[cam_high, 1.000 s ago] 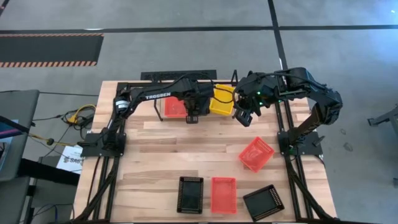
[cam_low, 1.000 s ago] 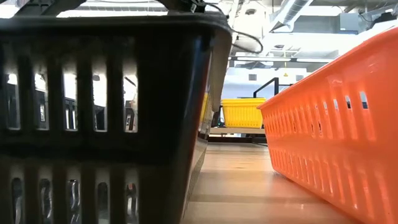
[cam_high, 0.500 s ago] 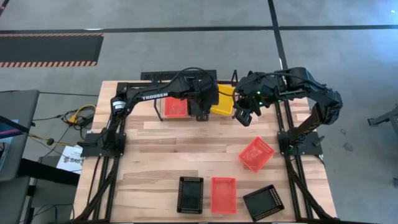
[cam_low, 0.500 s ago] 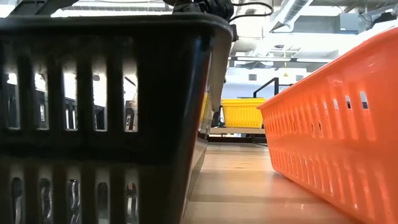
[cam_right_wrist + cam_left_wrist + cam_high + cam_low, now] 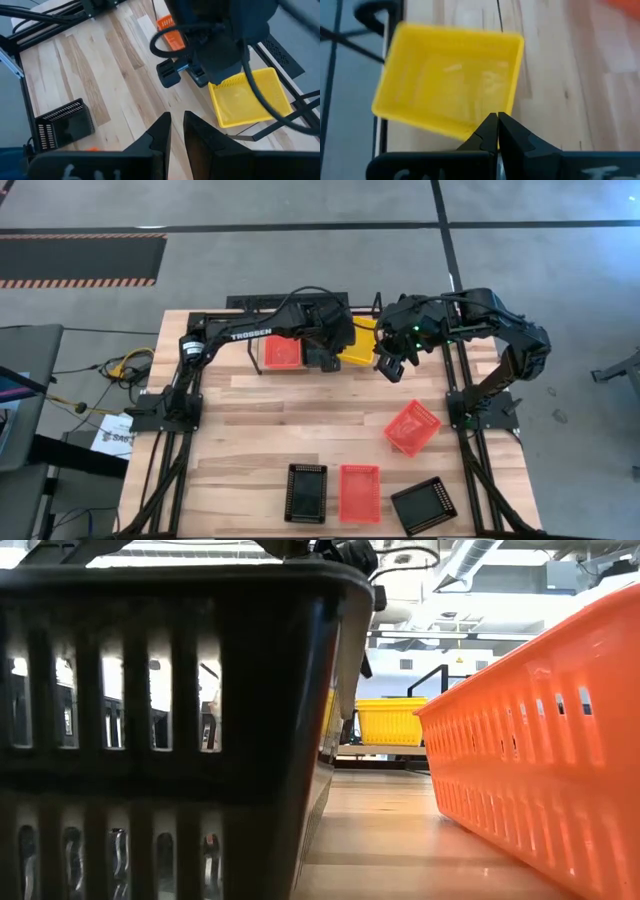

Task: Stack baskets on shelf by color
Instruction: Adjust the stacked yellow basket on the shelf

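The yellow basket (image 5: pixel 360 342) sits askew on the black shelf (image 5: pixel 248 348) at the table's far edge, right of a red-orange basket (image 5: pixel 281 352) on the same shelf. My left gripper (image 5: pixel 497 122) is shut, its tips by the yellow basket's (image 5: pixel 447 92) near wall. My right gripper (image 5: pixel 388 367) hovers just right of that basket with a narrow gap between its fingers (image 5: pixel 176 122). A red-orange basket (image 5: pixel 412 427) lies mid-right on the table. Near the front edge stand a black (image 5: pixel 306 492), a red-orange (image 5: pixel 360 492) and another black basket (image 5: pixel 423 505). My left gripper's shut fingertips (image 5: pixel 496 120) stand at the rim of the yellow basket's wall (image 5: pixel 465 131), slanting down from the table's left. Whether they touch it I cannot tell.
In the low view a black basket (image 5: pixel 150 720) and a red-orange basket (image 5: pixel 540 760) stand close by the camera, with the yellow basket (image 5: pixel 390 720) far behind. A black frame (image 5: pixel 470 470) edges the tabletop. Bare wood (image 5: pixel 290 420) lies in the table's middle.
My left gripper has moved toward the table's right, from just right of the red-orange basket on the shelf to the yellow basket's left side. My right arm has kept still.
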Controlling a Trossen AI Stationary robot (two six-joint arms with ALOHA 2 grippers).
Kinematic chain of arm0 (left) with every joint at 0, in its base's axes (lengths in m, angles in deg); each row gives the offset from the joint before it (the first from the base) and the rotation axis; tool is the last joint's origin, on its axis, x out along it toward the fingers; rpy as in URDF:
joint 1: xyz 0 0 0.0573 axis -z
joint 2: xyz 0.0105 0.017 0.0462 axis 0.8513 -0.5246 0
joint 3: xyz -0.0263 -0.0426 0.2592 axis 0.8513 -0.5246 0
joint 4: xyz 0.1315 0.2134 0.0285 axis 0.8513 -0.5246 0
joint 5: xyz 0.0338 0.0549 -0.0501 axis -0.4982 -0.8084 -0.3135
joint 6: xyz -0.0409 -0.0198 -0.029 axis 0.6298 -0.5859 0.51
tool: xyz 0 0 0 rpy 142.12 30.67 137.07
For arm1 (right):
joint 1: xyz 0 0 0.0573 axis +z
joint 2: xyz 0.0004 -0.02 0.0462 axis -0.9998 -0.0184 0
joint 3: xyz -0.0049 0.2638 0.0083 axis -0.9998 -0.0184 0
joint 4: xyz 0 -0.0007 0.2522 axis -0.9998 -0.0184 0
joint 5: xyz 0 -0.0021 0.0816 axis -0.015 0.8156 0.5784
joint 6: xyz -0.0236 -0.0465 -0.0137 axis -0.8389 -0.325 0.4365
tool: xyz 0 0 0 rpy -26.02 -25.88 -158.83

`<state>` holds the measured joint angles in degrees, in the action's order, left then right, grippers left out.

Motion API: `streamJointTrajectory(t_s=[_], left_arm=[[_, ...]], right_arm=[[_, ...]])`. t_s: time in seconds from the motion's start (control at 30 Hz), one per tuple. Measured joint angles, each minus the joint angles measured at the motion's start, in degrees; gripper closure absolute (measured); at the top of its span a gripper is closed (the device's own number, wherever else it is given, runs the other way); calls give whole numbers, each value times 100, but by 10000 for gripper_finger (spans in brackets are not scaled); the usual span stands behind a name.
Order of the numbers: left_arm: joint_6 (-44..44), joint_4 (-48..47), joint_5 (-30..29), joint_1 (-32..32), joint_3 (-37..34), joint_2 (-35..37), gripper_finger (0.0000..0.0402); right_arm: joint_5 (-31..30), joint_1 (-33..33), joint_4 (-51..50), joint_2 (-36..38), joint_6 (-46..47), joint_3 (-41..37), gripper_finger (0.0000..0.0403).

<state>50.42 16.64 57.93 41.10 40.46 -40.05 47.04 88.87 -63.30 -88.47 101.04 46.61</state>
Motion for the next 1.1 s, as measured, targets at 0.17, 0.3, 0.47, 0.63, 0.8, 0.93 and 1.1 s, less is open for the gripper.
streamJointTrajectory(t_s=[0.17, 0.3, 0.47, 0.63, 0.8, 0.93, 1.1], left_arm=[[21, -31, -1047, -84, 3, -4, 401], [138, -130, -999, -308, 3, -4, 401], [503, -97, -99, -698, 64, -4, 401], [884, 174, 640, -1052, 68, -4, 401], [1079, -268, 1589, -1185, 68, 44, 401], [933, -1104, 1292, -1059, 68, 392, 402], [709, -2190, -314, -673, 66, 1197, 401]], right_arm=[[-469, 4, -17, 0, -157, 1, 341], [-1205, 9, -96, 0, -381, 0, 365], [-1773, 9, -160, 0, -695, 2, 394], [-1816, -87, -173, 4, -860, 205, 399], [-1813, -117, -184, 4, -856, 246, 400], [-1792, -48, -287, 4, -842, 249, 400], [-1660, -87, -526, 4, -481, 249, 395]])
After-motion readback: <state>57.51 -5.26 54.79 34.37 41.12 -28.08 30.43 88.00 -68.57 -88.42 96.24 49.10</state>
